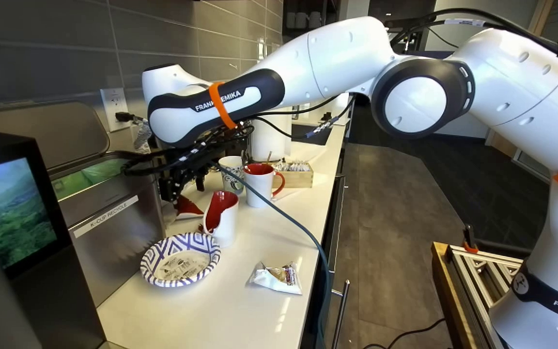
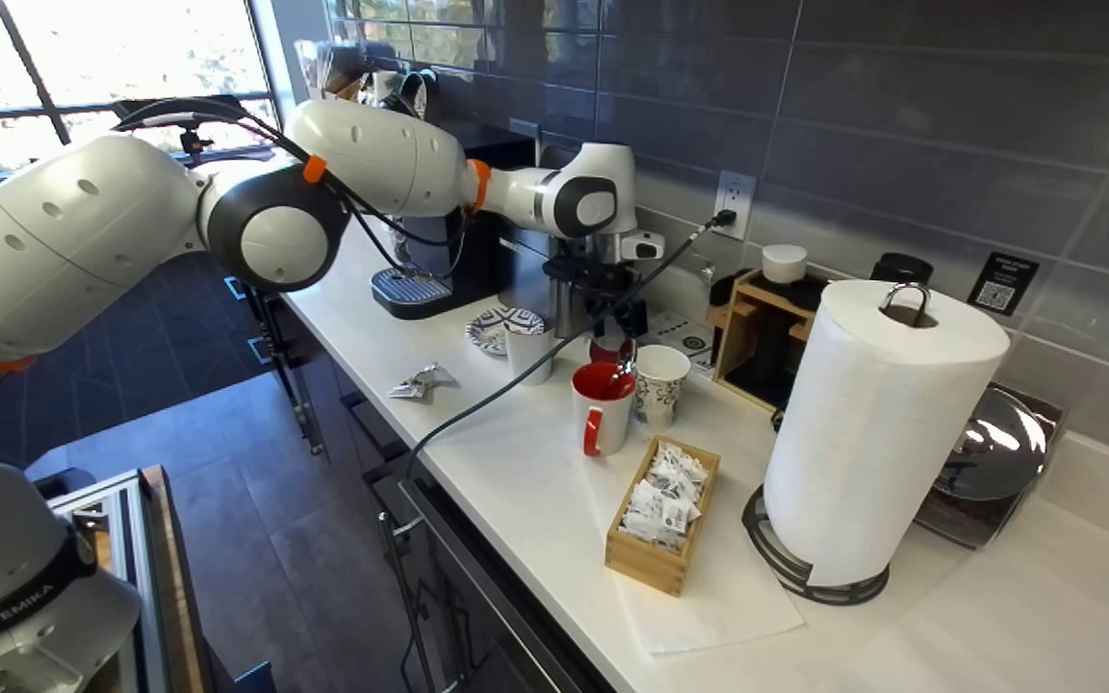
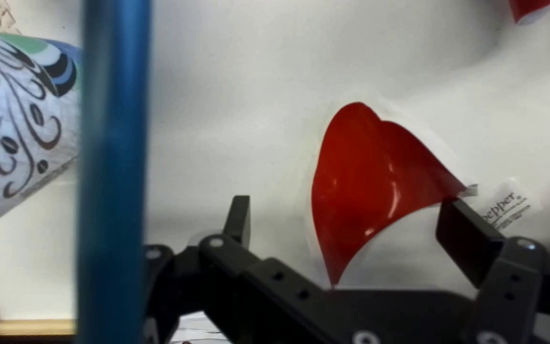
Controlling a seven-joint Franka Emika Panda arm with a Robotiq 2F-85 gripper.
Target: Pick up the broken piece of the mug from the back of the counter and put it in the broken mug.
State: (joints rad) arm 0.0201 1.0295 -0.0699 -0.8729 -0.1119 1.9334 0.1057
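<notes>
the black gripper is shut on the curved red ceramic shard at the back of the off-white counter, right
Not shut: the wrist view shows the black gripper open, jaws wide apart. The curved red ceramic shard is indeed at the back of the off-white counter.

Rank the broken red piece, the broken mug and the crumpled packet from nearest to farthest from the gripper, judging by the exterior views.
1. Broken red piece: just below the open gripper, toward the back of the counter.
2. Broken mug: standing upright, on the front-edge side of the piece.
3. Crumpled packet: lying near the front edge.
</notes>
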